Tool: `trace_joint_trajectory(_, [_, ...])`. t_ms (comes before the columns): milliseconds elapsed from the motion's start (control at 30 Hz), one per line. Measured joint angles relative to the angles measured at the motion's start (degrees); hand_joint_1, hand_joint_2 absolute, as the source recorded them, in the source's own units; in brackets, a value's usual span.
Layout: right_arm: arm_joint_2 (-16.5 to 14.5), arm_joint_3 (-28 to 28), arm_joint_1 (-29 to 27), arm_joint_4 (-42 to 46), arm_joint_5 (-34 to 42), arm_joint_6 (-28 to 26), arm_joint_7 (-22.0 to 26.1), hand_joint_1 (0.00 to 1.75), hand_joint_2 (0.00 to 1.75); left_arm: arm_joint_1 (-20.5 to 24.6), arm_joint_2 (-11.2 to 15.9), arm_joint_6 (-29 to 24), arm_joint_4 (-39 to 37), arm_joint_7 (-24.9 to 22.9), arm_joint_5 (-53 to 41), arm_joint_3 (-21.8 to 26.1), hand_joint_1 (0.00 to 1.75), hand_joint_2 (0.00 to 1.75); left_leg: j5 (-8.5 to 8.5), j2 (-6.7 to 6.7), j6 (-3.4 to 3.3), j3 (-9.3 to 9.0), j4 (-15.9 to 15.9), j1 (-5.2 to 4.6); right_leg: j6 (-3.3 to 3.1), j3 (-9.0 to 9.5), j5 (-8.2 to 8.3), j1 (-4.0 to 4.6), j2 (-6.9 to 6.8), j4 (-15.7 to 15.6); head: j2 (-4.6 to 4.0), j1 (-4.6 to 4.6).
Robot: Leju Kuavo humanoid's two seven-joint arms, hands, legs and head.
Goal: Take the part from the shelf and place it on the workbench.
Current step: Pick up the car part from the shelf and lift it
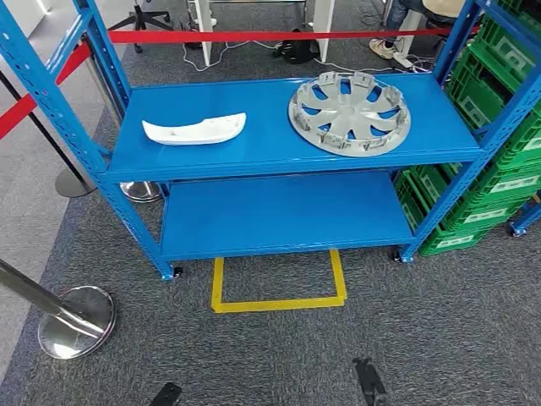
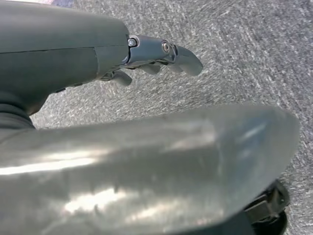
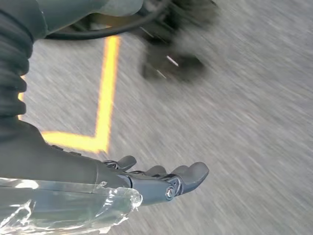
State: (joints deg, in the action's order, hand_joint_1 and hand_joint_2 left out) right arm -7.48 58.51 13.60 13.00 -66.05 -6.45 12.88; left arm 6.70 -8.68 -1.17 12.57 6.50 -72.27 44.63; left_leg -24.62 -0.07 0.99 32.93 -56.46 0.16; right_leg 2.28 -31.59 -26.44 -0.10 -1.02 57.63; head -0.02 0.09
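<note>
A blue shelf rack (image 1: 191, 165) stands in front of me. On its upper board lie a white curved trim part (image 1: 194, 129) towards the left and a silver wheel cover (image 1: 349, 112) towards the right. My left hand (image 2: 158, 54) hangs over the grey carpet, fingers stretched out and apart, holding nothing. My right hand (image 3: 166, 178) hangs likewise over the carpet near the yellow floor tape (image 3: 105, 88), fingers straight and holding nothing. Both hands are well short of the shelf.
The lower shelf board (image 1: 287, 211) is bare. A yellow tape square (image 1: 277, 288) marks the carpet before the rack. Green crates (image 1: 498, 186) are stacked at the right. Chrome stanchions (image 1: 76, 321) with a red belt (image 1: 255, 35) stand left and behind. A person's foot (image 1: 383, 49) is far back.
</note>
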Motion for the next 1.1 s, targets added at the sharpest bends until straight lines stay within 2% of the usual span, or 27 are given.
trace_joint_trajectory(133, [0.8, -0.8, 2.8, 0.5, -0.1, -0.2, 0.4, 0.00, 1.75, 0.5, 0.0, 0.1, 0.0, -0.2, -0.2, -0.1, 0.00, 0.00, 0.07, 0.00, -0.08, 0.00, 0.0, -0.01, 0.00, -0.02, 0.01, -0.02, -0.06, 0.0, 0.00, 0.02])
trace_joint_trajectory(300, [1.1, -4.2, 6.4, 1.1, -2.8, -1.2, 4.5, 0.00, 1.75, 0.9, 0.0, 0.6, 0.0, -0.4, -0.1, -0.4, 0.00, 0.00, 0.13, 0.00, -0.07, 0.12, 0.0, -0.02, 0.02, -0.04, 0.10, -0.01, 0.01, 0.0, 0.00, 0.00])
trace_joint_trajectory(500, [0.2, -11.9, 16.3, 2.1, -6.2, -0.9, 4.4, 0.00, 1.75, 2.3, -0.3, 1.2, 0.0, -1.3, 1.1, -0.4, 0.00, 0.00, 0.32, 0.03, -0.05, 0.15, 0.0, -0.01, 0.05, -0.11, 0.18, -0.01, 0.01, 0.0, 0.00, 0.01])
trace_joint_trajectory(767, [-3.2, -23.0, 25.2, 3.4, -7.0, 2.9, 5.3, 0.00, 1.75, 4.0, -0.5, -0.1, 0.0, -1.8, 1.3, -0.7, 0.00, 0.00, 0.39, 0.02, -0.04, 0.20, 0.0, 0.00, 0.00, -0.17, 0.28, 0.00, -0.04, 0.1, 0.00, 0.00])
trace_joint_trajectory(900, [-4.0, -27.2, 27.1, 4.2, -4.8, 3.6, 5.5, 0.00, 1.75, 4.4, -0.5, -0.3, 0.0, -1.8, 1.3, -1.3, 0.00, 1.75, 0.39, 0.01, -0.04, 0.23, 0.0, -0.01, 0.00, -0.16, 0.28, 0.00, -0.06, 0.1, 0.00, 0.01])
trace_joint_trajectory(1100, [-5.6, -34.2, 29.9, 5.7, 0.6, 9.8, 8.2, 0.00, 1.75, 4.6, -0.6, -0.6, 0.0, 0.3, 0.9, -1.8, 0.00, 1.75, 0.39, 0.01, -0.05, 0.32, 0.0, -0.02, 0.02, -0.26, 0.31, 0.00, -0.04, 0.1, 0.00, -0.01])
